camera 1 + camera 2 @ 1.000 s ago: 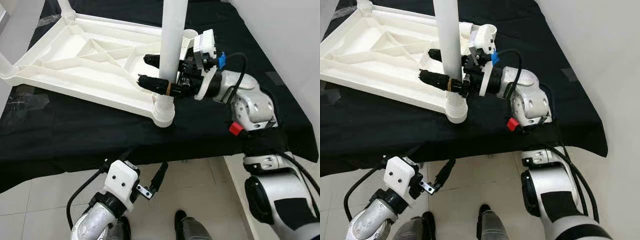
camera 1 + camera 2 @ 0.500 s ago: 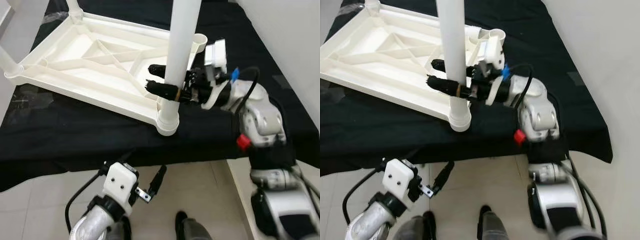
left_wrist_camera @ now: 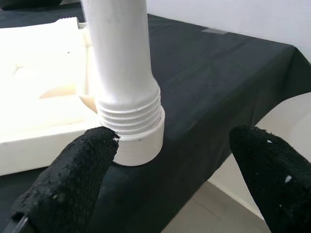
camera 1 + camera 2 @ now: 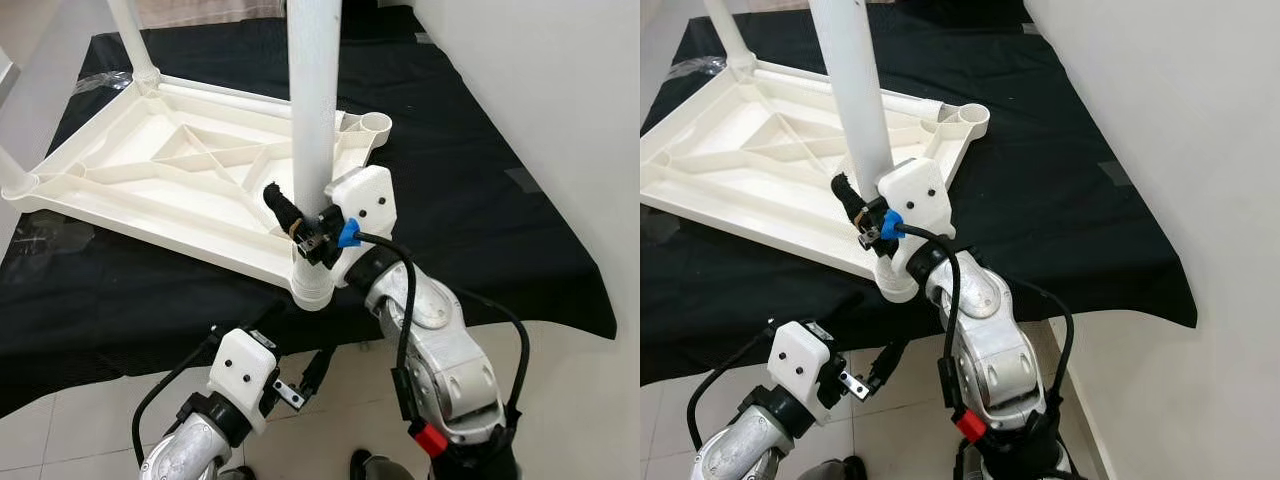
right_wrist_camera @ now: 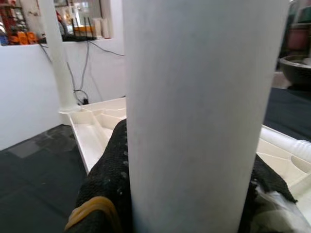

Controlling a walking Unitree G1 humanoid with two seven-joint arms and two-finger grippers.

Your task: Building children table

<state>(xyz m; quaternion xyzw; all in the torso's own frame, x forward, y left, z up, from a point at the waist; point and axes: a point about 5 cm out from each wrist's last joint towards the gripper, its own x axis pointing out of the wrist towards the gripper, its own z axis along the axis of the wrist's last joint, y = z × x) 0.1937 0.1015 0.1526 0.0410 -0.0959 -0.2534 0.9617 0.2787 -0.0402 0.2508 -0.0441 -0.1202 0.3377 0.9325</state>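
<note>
Table top: a white plastic table top (image 4: 170,170) is seen lying upside down, ribbed underside up, on a black cloth (image 4: 470,200) spread over the supporting table.
Near leg: a white leg (image 4: 312,110) is stood upright in the socket (image 4: 312,285) at the table top's near corner; threaded rings are visible where it enters the socket in the left wrist view.
Other legs: a second leg (image 4: 128,40) is set upright at the far left corner, and a third (image 4: 12,175) is partly seen at the left corner.
Empty socket: the far right corner socket (image 4: 375,124) is seen open, with no leg in it.
Right tool: the right tool (image 4: 300,222) is closed around the near leg just above the socket, one black finger (image 4: 280,205) being wrapped against the leg's left side.
Left tool: the left tool (image 4: 310,372) is held just off the supporting table's near edge, about level with its surface, its fingers spread wide apart and holding nothing.
</note>
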